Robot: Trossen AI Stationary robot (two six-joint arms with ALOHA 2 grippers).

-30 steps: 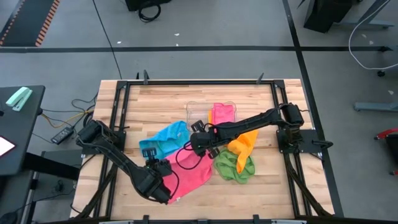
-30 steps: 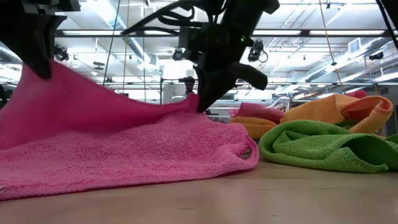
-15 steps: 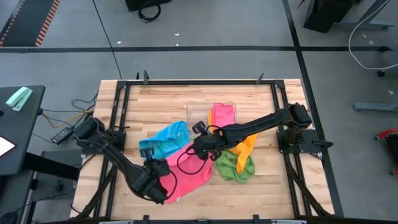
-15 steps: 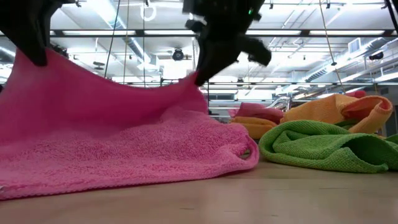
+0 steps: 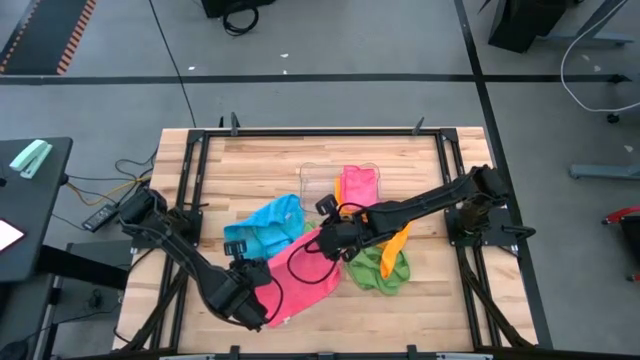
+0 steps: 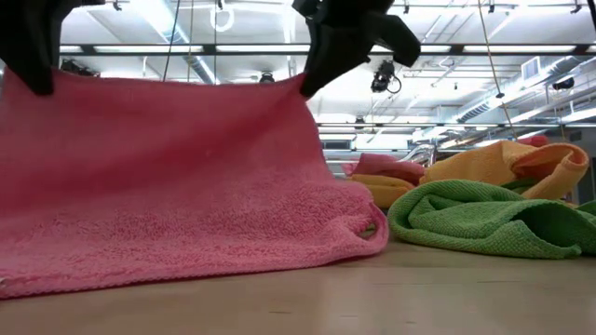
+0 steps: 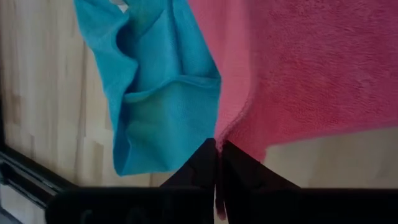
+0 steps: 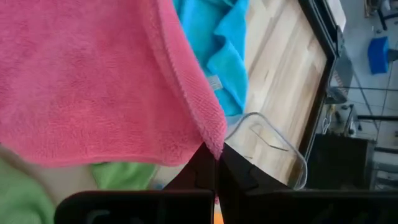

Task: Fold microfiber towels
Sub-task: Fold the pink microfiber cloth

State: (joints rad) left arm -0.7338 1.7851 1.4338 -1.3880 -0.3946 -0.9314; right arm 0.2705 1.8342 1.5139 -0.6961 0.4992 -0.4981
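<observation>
Both grippers — left gripper (image 7: 216, 163) and right gripper (image 8: 216, 163) — each pinch a corner of the pink towel (image 6: 168, 186), lifting that edge taut, apparently to fold it.

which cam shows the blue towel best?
High view: the blue towel lies whole beside the pink towel. Left wrist view shows much of it, right wrist view a patch; low view hides it.

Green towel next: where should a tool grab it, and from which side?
The green towel lies crumpled on the table's right part, under the orange towel's hanging end. Its edge nearest the table's front rim looks free, so grip a fold there, coming down from above on the front side. Both tools are busy: left tool and right tool hold the pink towel up.
</observation>
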